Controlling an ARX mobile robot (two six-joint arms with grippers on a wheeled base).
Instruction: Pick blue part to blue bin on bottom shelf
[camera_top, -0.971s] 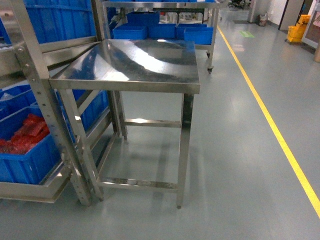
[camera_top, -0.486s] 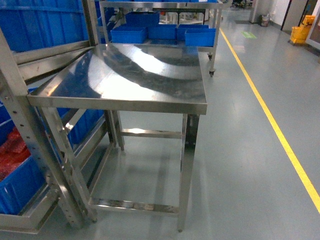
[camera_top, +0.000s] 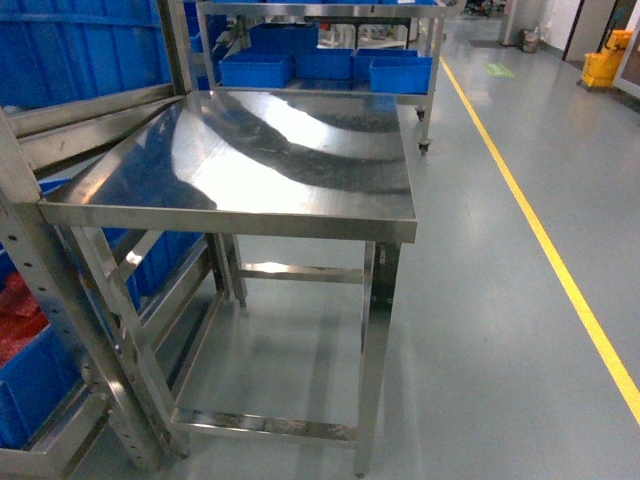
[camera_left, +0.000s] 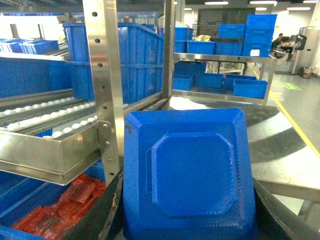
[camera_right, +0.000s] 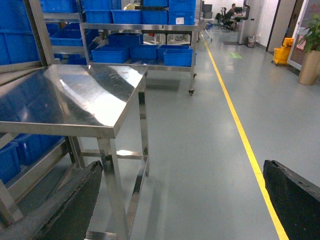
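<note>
My left hand (camera_left: 187, 220) grips the blue part (camera_left: 186, 172), held up by the rack post (camera_left: 107, 90), over the crate of red pieces (camera_left: 60, 212). Right hand (camera_right: 180, 200) is spread open, empty. Pick done; blue bin in view, drop left.

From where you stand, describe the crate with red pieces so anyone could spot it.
Find the steel rack left of the shiny table. On its low level sits a blue crate. Only it, among the blue crates around, holds loose red pieces.
</note>
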